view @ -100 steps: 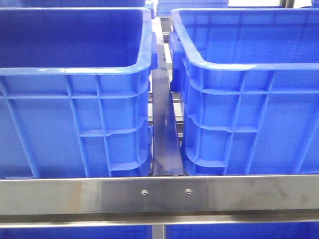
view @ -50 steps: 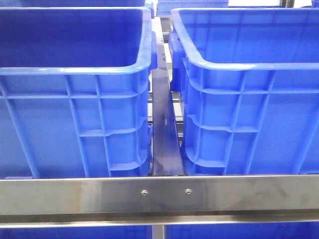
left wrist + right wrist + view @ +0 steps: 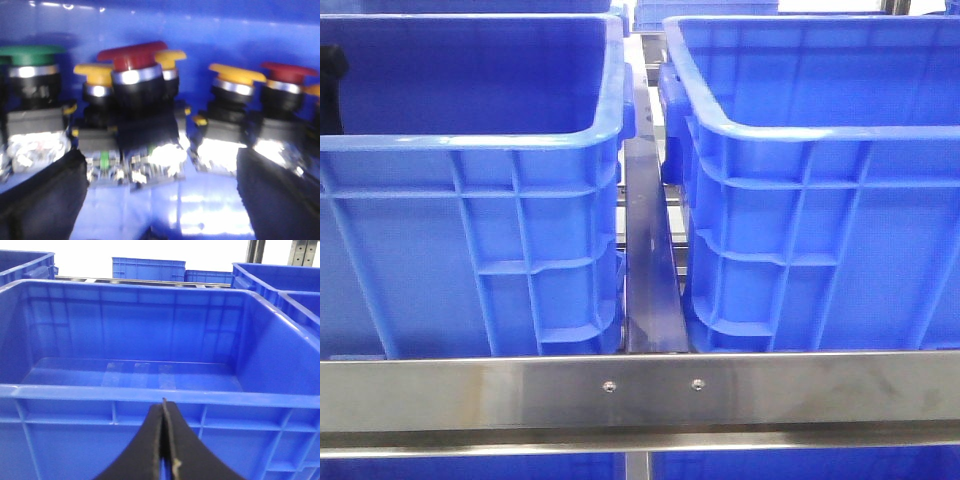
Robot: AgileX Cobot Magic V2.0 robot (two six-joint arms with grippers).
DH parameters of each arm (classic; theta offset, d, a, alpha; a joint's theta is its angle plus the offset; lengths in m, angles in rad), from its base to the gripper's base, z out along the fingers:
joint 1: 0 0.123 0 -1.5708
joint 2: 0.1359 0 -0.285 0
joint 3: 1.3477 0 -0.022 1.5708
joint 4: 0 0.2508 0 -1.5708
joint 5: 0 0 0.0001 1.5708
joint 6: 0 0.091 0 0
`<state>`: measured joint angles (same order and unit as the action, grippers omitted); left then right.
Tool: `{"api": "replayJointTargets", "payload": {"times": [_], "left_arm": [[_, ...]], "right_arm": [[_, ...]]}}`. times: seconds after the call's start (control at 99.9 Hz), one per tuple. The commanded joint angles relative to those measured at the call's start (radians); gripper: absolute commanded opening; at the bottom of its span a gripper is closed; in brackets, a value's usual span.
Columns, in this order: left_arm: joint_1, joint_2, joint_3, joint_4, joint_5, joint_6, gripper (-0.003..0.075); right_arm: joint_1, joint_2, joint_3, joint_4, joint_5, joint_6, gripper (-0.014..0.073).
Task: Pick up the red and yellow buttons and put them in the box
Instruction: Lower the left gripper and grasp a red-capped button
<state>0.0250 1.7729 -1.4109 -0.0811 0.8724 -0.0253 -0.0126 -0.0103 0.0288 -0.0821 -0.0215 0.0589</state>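
Inside a blue crate, the left wrist view shows a row of push buttons on black and metal bodies. A dark red button (image 3: 132,55) stands nearest, straight ahead of my left gripper (image 3: 160,200). A yellow button (image 3: 95,74) sits beside it, another yellow one (image 3: 236,75) and a second red one (image 3: 289,72) further along. The left gripper is open, its dark fingers (image 3: 40,200) wide apart with button bodies and crate floor between them. My right gripper (image 3: 163,407) is shut and empty, just outside the near rim of an empty blue box (image 3: 150,392).
A green button (image 3: 31,54) stands at one end of the row. In the front view two tall blue crates, left (image 3: 470,140) and right (image 3: 800,130), sit behind a steel rail (image 3: 640,390). A dark part of the left arm (image 3: 330,75) shows inside the left crate.
A dark part of the left arm has come into view at the left edge of the left crate in the front view. Nothing else has moved.
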Motion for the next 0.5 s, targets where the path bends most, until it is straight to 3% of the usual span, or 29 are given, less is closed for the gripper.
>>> {"api": "replayJointTargets", "payload": {"times": [0.0,0.38,0.49], "left_arm": [[0.000,-0.026,-0.035,-0.009,-0.051,-0.012,0.0570],[0.000,0.028,-0.035,-0.009,-0.113,-0.012,0.0560],[0.000,0.028,-0.035,-0.009,-0.119,-0.012,0.0458]], "right_arm": [[-0.006,-0.024,-0.017,-0.005,-0.073,0.002,-0.0059],[-0.006,-0.024,-0.017,-0.005,-0.073,0.002,-0.0059],[-0.006,-0.024,-0.017,-0.005,-0.073,0.002,-0.0059]]}}
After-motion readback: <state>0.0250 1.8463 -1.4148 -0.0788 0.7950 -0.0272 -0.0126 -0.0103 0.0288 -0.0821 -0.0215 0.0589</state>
